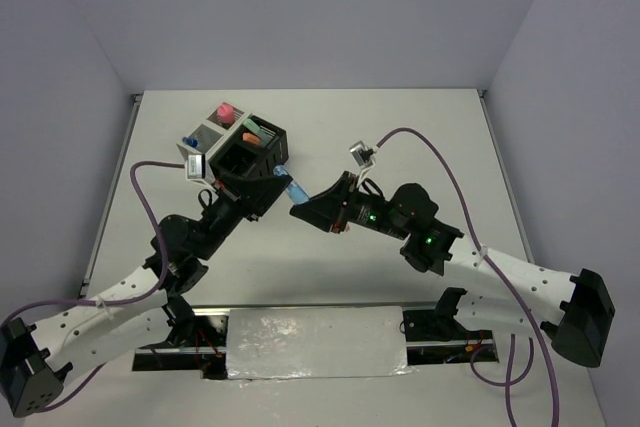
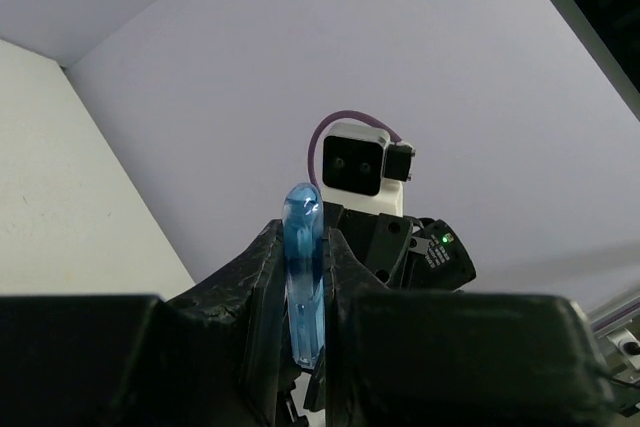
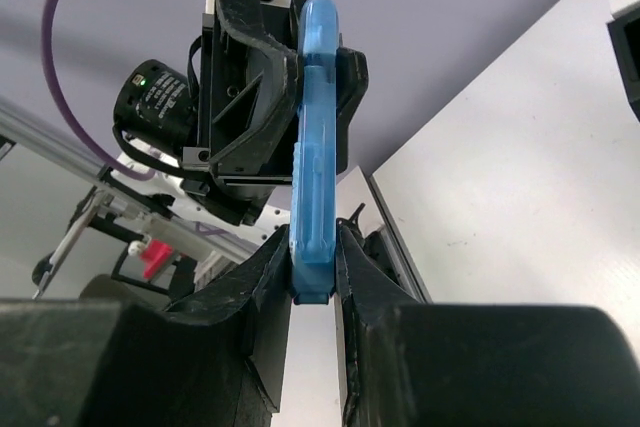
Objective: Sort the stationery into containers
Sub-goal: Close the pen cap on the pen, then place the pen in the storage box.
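Note:
A blue marker (image 1: 296,190) hangs in the air between my two grippers, just right of the containers (image 1: 235,142). My left gripper (image 1: 281,178) is shut on its translucent capped end (image 2: 302,277). My right gripper (image 1: 301,208) is shut on its other end (image 3: 316,147). In the left wrist view my left gripper (image 2: 303,239) has the right arm's wrist camera (image 2: 355,167) right behind it. In the right wrist view my right gripper (image 3: 313,252) faces the left gripper's fingers (image 3: 262,47). The bins hold a pink-capped bottle (image 1: 226,109), orange and green markers (image 1: 256,132) and a blue item (image 1: 190,141).
The four mesh bins stand as one cluster at the table's back left, with the left arm's wrist close against the front black bin (image 1: 236,160). A white table edge (image 3: 520,147) and the arm mounting rail (image 1: 310,337) lie near.

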